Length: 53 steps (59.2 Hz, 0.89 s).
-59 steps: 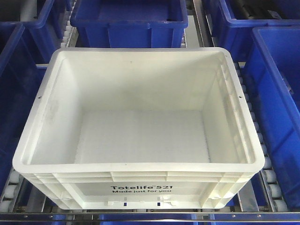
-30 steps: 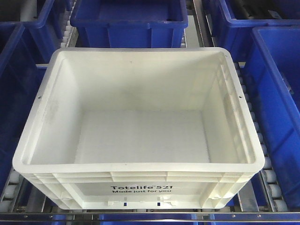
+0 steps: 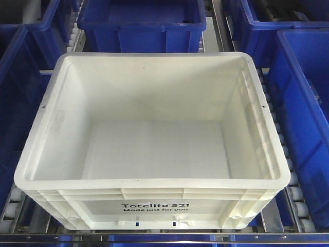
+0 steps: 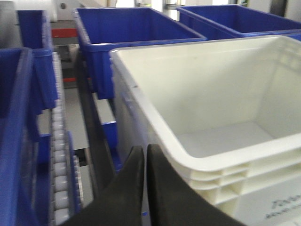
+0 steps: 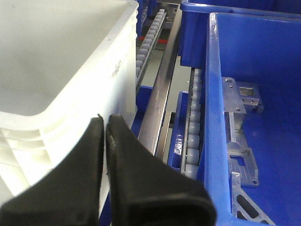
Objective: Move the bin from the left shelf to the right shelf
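The large white rectangular plastic bin [image 3: 154,149] is seen on a roller lane [image 3: 10,206] of the shelf, between dark blue plastic bins: one [image 3: 141,20] stands behind it on the far side, one [image 3: 303,118] on the right and one [image 3: 13,103] on the left. The bin is upright and nothing is seen inside it.

In the left wrist view the left gripper [image 4: 145,162] is found at the near left corner of the white bin [image 4: 211,122], just beside its ribbed rim, on the outside of the wall. In the right wrist view the right gripper [image 5: 106,125] is found at the near right corner of the same bin [image 5: 61,70], just beside the outer wall, below the rim. Whether the fingers really touch the plastic cannot be told from these views.

On the near side wall black print can be read: "Totelife 521" and under it "Made just for you". In the left wrist view only a blurred part of this print is visible.

The black fingers [image 4: 131,188] of the left gripper are pressed together, with only a thin line between them, and nothing is held. The fingers [image 5: 94,155] of the right gripper are also brought together, without any object between them.

In the blue bin at the right, metal bracket parts [image 5: 242,117] are lying.
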Available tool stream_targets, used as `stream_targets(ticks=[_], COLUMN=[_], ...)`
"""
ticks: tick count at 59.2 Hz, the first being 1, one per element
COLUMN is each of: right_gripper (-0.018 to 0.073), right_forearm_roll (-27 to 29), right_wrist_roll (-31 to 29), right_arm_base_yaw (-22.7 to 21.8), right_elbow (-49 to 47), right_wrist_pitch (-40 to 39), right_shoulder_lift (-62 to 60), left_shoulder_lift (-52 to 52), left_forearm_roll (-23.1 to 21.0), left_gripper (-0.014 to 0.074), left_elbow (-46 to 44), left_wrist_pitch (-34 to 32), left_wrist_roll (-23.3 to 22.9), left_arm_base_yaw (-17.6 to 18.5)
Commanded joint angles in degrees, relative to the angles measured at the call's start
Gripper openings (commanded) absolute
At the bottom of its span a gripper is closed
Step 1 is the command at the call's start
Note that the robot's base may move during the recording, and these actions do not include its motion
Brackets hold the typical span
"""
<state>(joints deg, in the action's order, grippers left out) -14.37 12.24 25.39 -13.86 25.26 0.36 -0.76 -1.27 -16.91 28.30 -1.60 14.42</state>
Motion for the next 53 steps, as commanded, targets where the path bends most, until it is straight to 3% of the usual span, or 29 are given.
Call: stream_targets(ticks=[1,8,13,26,53], right_gripper=[-0.0008,-0.0008,-0.0008,-0.0008,-0.0008], right_forearm_roll=[-1.1,-1.1,-1.1,-1.1,-1.1], right_wrist_roll=[-0.6,-0.6,-0.6,-0.6,-0.6], right_arm_base_yaw=[-0.2,-0.2,-0.2,-0.2,-0.2], right_elbow=[-1.3,-1.3,-1.3,-1.3,-1.3], right_wrist_pitch=[-4.7,-4.7,-4.7,-4.7,-4.7], right_shoulder_lift=[0.7,0.7,0.7,0.7,0.7], left_shoulder_lift=[0.3,0.3,0.3,0.3,0.3], left_forearm_roll=[-0.2,-0.2,0.1,2.4,2.4], left_gripper=[-0.0007,-0.0007,-0.0007,-0.0007,-0.0007], left_elbow=[-1.3,2.3,7.8,19.7,19.6], left_wrist_pitch=[-4.3,-8.2,-15.2,-31.8,-30.8], left_wrist_roll=[0.0,0.0,0.0,-1.4,-2.1], left_arm_base_yaw=[-3.5,-8.2,-10.5,-11.5,-13.5])
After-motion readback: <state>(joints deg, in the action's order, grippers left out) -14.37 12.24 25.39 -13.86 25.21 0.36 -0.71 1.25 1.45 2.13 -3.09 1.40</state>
